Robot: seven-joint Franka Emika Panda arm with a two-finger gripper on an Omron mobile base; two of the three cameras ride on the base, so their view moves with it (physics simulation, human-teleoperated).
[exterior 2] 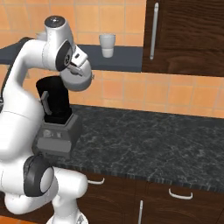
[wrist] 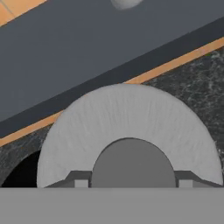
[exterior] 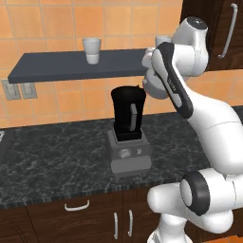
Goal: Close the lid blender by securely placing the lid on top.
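The lid [wrist: 131,113], a round grey cap with a raised centre knob, sits close before the hand camera. My gripper [wrist: 133,181] is shut on that knob, one fingertip on each side. The black mouth of the blender jar [wrist: 19,173] shows past the lid's lower left edge. The blender [exterior: 128,116] stands on the counter, a black tapered jar on a grey base with a dial [exterior: 125,153]. Its jar top is uncovered, and my hand hangs just to the right of it at rim height. In the right base view the blender [exterior 2: 54,105] stands partly behind my arm.
A dark wall shelf [exterior: 57,66] runs above the blender with a white cup [exterior: 92,50] on it, the same cup [exterior 2: 106,45] showing from the other side. Another cup [exterior: 163,40] stands behind my arm. A dark cabinet [exterior 2: 183,35] hangs at right. The black marble counter [exterior 2: 144,135] stretches right.
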